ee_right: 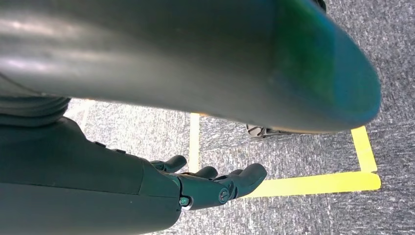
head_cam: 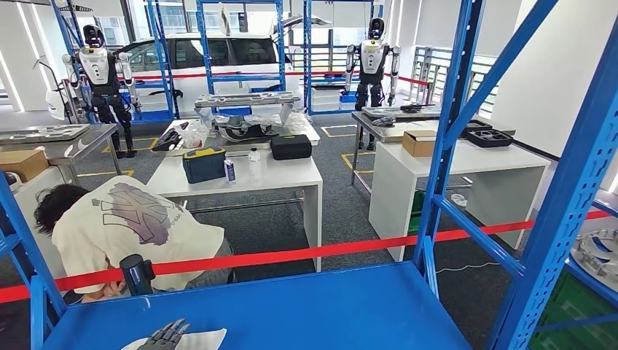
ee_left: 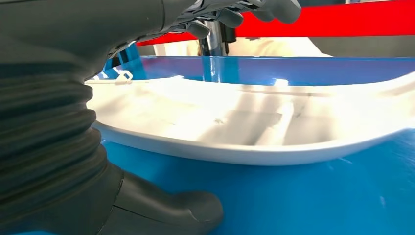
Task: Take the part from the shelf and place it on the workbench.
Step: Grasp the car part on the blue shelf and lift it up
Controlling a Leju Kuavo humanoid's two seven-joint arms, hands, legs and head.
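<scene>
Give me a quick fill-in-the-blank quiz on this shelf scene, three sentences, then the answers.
1. The white part lies on the ____ shelf.
2. The left hand reaches over the part, its thumb resting on the ____.
3. The right hand hangs over grey floor marked with ____ tape.

Answers: blue; shelf; yellow

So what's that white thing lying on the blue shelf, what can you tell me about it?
The white, glossy plastic-looking part is a wide, shallow moulded panel with a raised, curved rim and ribs inside. It lies flat on the blue metal shelf, at its near edge. The robot's left hand reaches over it, thumb beneath its rim; whether it grips is unclear.
</scene>
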